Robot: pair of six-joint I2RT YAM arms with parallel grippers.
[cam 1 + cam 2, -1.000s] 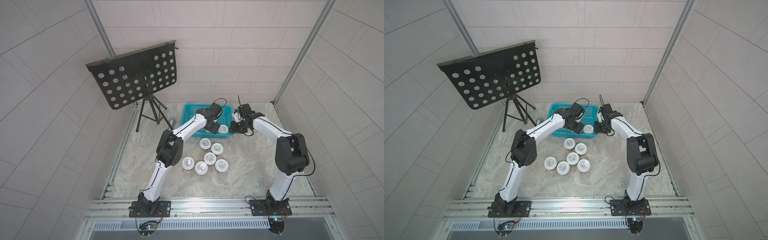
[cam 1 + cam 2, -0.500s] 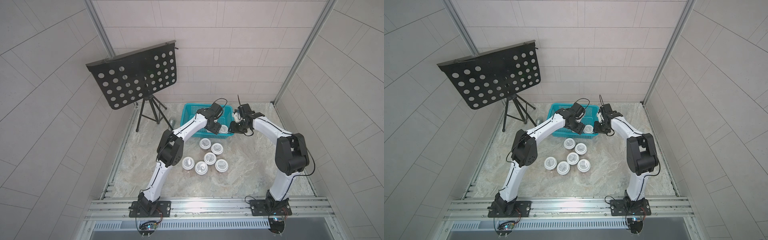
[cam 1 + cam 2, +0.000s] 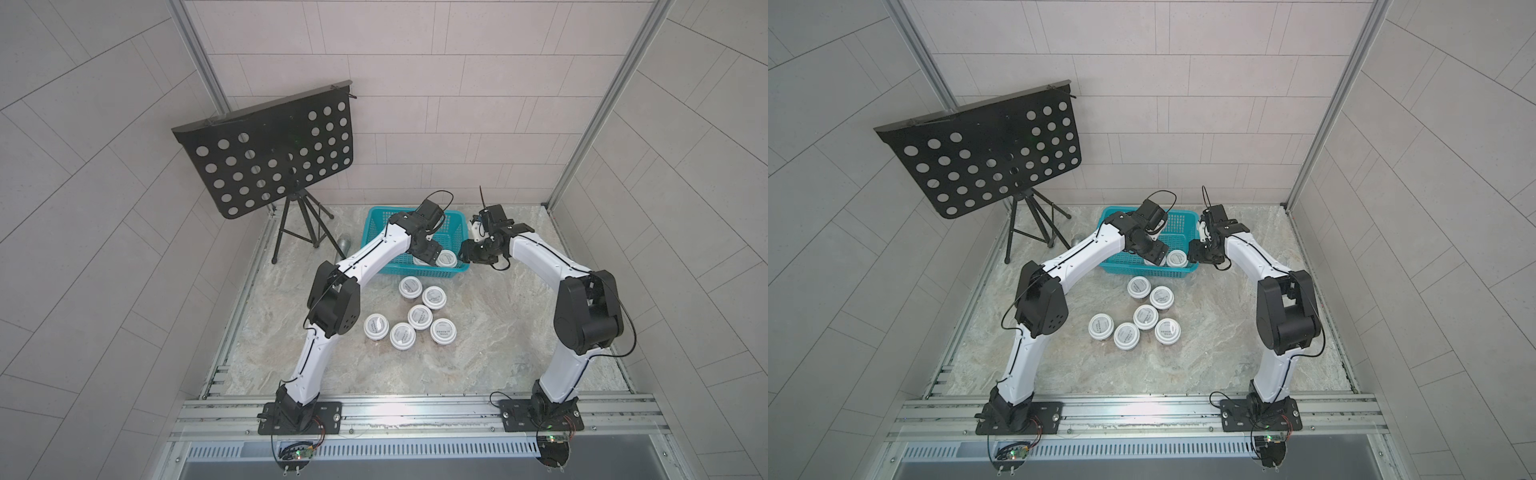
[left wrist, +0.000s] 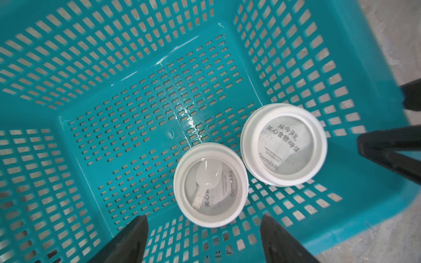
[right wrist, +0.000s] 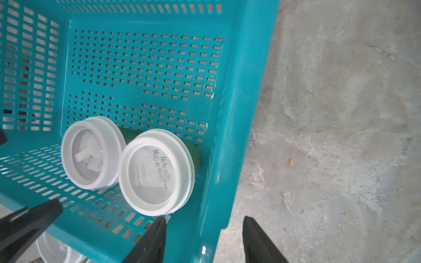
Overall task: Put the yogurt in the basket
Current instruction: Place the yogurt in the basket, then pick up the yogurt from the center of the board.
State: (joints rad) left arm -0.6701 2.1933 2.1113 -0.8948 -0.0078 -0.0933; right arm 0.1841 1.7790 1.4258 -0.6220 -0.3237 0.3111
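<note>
The teal basket (image 3: 420, 273) (image 3: 1144, 272) stands at the back of the table. Two yogurt cups rest lid-up on its floor near one corner, side by side: one (image 4: 210, 185) (image 5: 91, 152) shows a spoon under its lid, the other (image 4: 283, 144) (image 5: 157, 173) (image 3: 446, 258) carries grey print. My left gripper (image 4: 202, 222) (image 3: 431, 254) hovers open just short of the spoon cup, holding nothing. My right gripper (image 5: 204, 219) (image 3: 463, 251) is open and straddles the basket's side wall (image 5: 237, 113). Several more yogurt cups (image 3: 420, 316) (image 3: 1145, 316) sit on the table in front.
A black perforated music stand (image 3: 270, 153) on a tripod stands at the back left. A grey metal cylinder (image 3: 345, 245) lies beside the basket's left side. Tiled walls enclose the marbled table, and a metal rail (image 3: 415, 411) runs along its front edge.
Both grippers have opened; each of the two cups now stands free in the basket. The arms have hardly shifted.
</note>
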